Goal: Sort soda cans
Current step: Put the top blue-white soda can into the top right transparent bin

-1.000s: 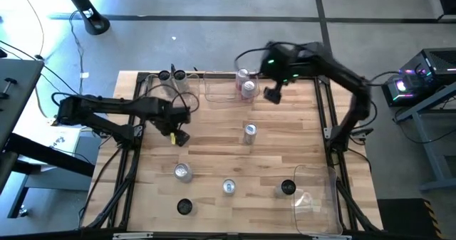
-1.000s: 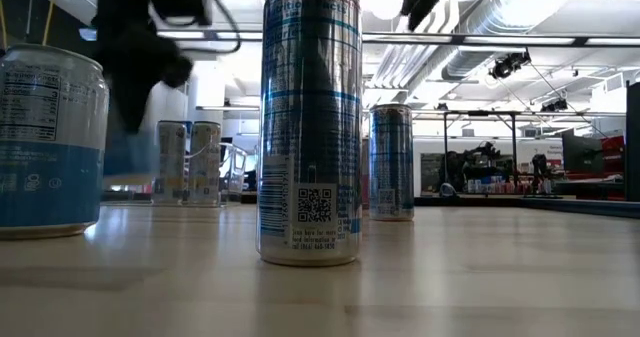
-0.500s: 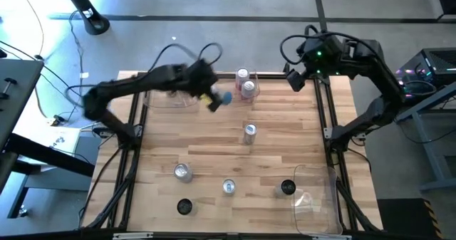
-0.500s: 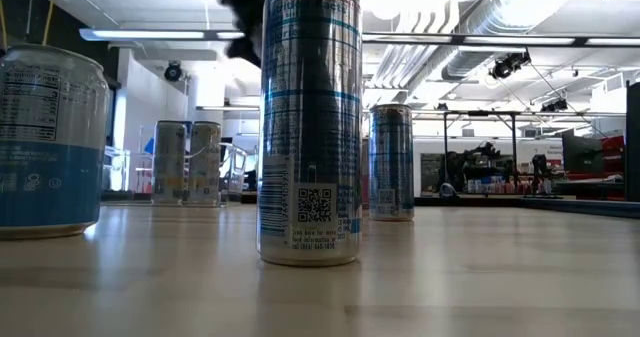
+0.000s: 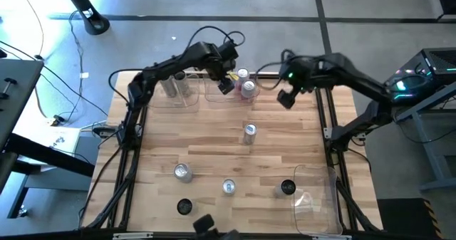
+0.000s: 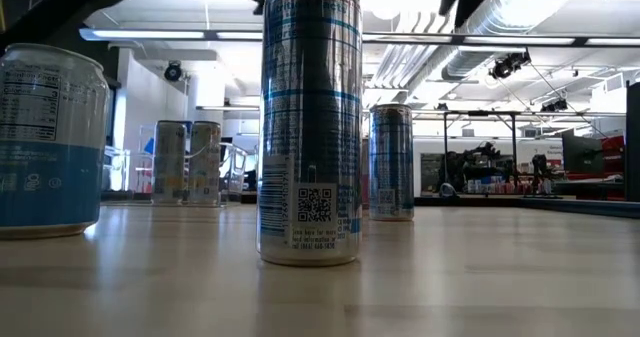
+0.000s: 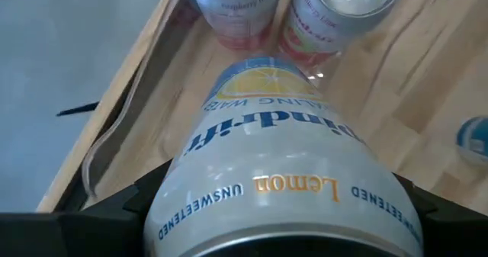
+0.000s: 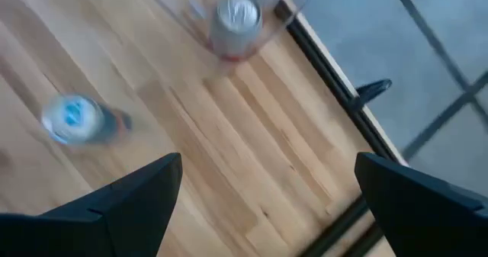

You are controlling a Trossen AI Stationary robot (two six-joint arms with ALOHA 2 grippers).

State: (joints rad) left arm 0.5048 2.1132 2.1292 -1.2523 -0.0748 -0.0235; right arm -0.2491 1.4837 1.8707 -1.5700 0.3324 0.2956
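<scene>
My left gripper (image 5: 226,84) is shut on a white lemon soda can (image 7: 274,188) and hangs over the table's far middle, just beside two pink-and-silver cans (image 5: 246,82). Those stand upright in a clear bin (image 5: 214,94). My right gripper (image 5: 286,97) hovers open and holds nothing, to the right of that bin. Other soda cans stand upright on the wood: one at the centre (image 5: 249,131), several along the near side (image 5: 228,187), and two in a clear bin at the far left (image 5: 175,86). My left gripper pinches the lemon can's round side wall (image 7: 171,211) between its two fingers (image 7: 126,207), one on either side. The fingers point steeply down and run along the can. The can is lifted clear, its far end toward the pink cans below.
A clear bin (image 5: 313,197) lies at the near right corner beside a dark-topped can (image 5: 287,188). Black rails (image 5: 324,119) frame the table's sides. Bare wood lies between the centre can and the far bins. In the low view a tall can (image 6: 310,122) stands close.
My left gripper has carried the lemon can up from the table's left side toward the far middle, rolling its wrist as it went. My right gripper swung toward the far right corner, then came back toward the pink cans.
</scene>
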